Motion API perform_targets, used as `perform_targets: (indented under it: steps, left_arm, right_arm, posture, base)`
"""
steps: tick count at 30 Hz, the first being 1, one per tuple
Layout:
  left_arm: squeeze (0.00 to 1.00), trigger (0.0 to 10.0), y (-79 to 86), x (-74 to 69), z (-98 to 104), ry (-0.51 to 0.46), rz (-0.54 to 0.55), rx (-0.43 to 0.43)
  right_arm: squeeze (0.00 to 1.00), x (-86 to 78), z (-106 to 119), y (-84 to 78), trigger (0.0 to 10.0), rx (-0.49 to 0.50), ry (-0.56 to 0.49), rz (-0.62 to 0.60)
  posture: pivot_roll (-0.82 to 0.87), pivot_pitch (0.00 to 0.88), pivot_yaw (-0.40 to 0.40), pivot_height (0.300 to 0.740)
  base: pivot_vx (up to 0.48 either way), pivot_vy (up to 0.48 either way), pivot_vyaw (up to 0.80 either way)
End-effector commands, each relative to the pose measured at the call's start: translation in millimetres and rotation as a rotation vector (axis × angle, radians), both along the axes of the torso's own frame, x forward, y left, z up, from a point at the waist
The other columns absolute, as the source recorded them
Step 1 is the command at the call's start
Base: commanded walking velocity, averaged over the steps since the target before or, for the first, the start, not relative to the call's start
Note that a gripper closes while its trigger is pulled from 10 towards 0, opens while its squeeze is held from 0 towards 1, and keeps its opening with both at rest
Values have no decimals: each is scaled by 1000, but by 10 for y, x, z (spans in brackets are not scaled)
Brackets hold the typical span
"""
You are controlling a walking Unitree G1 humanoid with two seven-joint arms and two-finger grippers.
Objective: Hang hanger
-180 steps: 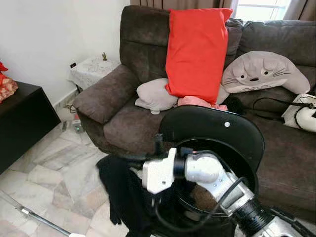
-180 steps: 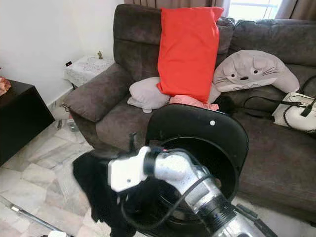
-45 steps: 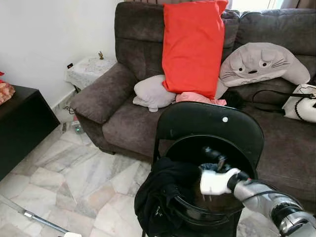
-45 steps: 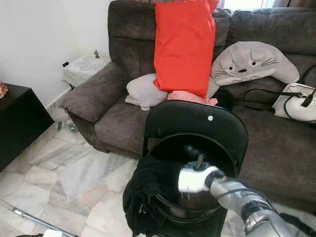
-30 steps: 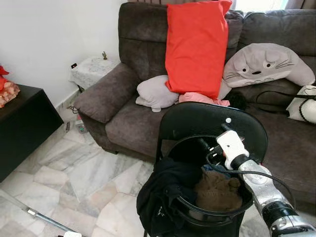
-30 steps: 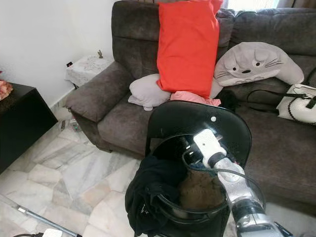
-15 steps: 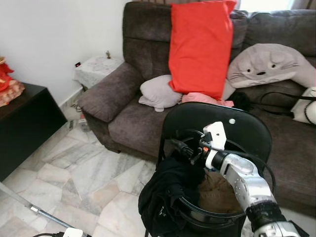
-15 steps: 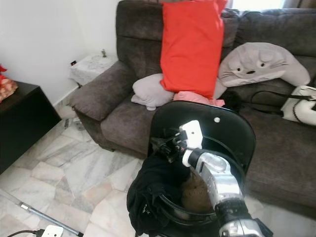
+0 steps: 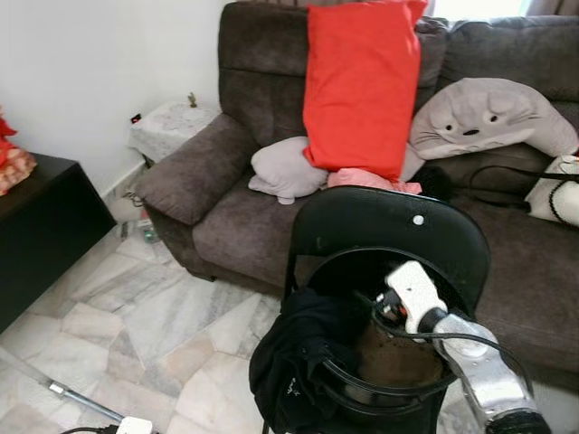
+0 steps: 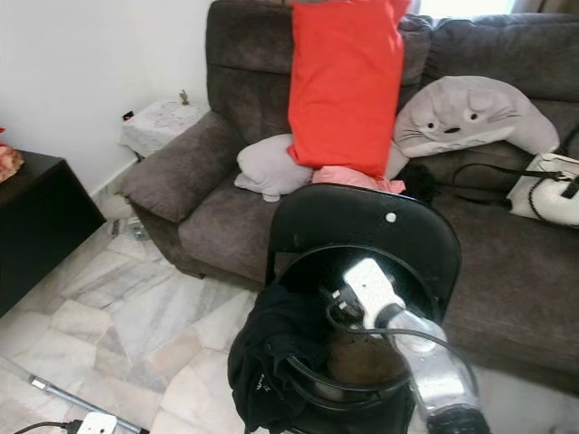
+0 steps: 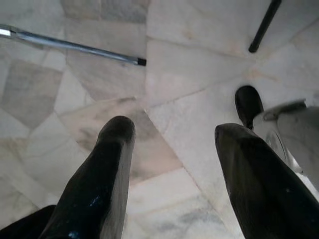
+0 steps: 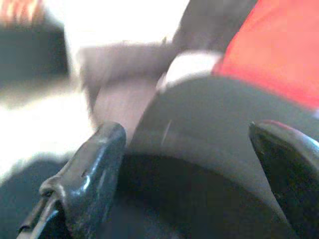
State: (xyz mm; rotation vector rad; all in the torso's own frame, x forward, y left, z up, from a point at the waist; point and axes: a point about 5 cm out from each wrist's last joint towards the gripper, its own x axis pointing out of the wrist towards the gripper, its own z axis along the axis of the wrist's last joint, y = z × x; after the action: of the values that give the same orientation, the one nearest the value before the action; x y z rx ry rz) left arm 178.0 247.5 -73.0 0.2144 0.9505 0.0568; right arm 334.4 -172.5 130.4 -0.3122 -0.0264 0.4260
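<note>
Holding brown cloth below the wide-spread right tool (image 12: 187, 164), a black basket (image 9: 362, 389) carries a black garment (image 9: 294, 362) over its rim; the tool has swung back from that garment.

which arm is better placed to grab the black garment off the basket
The right. Its open gripper hovers over the basket beside the black garment. The left gripper hangs open over the floor.

Right wrist view is motion-blurred; the chair back (image 12: 209, 124) and red cushion (image 12: 279, 50) lack detail. The basket (image 9: 398, 393) hides the chair seat. A black garment (image 9: 294, 371) covers the basket's left rim. Basket contents (image 9: 393, 348) are indistinct.
</note>
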Motion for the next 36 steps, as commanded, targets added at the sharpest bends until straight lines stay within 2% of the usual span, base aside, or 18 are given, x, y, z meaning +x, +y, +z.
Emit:
perform_targets:
  steps: [1,3,4,10,12,16,20,26,36]
  left_arm:
    - [0,10000,50,-83,-24,14,18,18]
    - [0,10000,62,-79,-16,-22,103,-14]
    - [0,10000,66,-78,-15,-27,122,-19]
    - [0,10000,111,-88,-6,-53,222,-46]
    - [0,10000,123,-100,-6,-74,285,-73]
    - [0,10000,171,-123,5,-120,390,-99]
    - [0,10000,180,-135,2,-113,384,-90]
    - [0,10000,157,-121,6,-131,388,-96]
    - [0,10000,110,-142,-18,-124,379,-104]
  right_arm:
    - [0,4,127,-24,10000,84,-87,-64]
    - [0,-50,214,-50,10000,281,-154,-204]
    - [0,-75,232,-42,10000,310,-166,-217]
    - [0,-199,321,62,10000,375,-218,-229]
    - [0,-232,365,113,10000,395,-238,-222]
    - [0,-245,429,117,10000,452,-253,-301]
    - [0,-303,410,179,10000,394,-262,-304]
    - [0,-362,391,184,10000,381,-260,-322]
    - [0,-363,418,200,10000,369,-258,-310]
  posture:
    - [10,65,113,740]
    - [7,62,114,740]
    - [6,63,115,740]
    - [-9,61,115,740]
    - [-5,55,106,740]
    - [-12,46,94,740]
    - [-19,35,90,740]
    - [-17,19,82,740]
    - [-22,3,77,740]
  base:
    - [0,0,0]
    - [0,0,0]
    - [0,0,0]
    - [0,0,0]
    - [0,0,0]
    - [0,0,0]
    - [0,0,0]
    - [0,0,0]
    - [0,0,766]
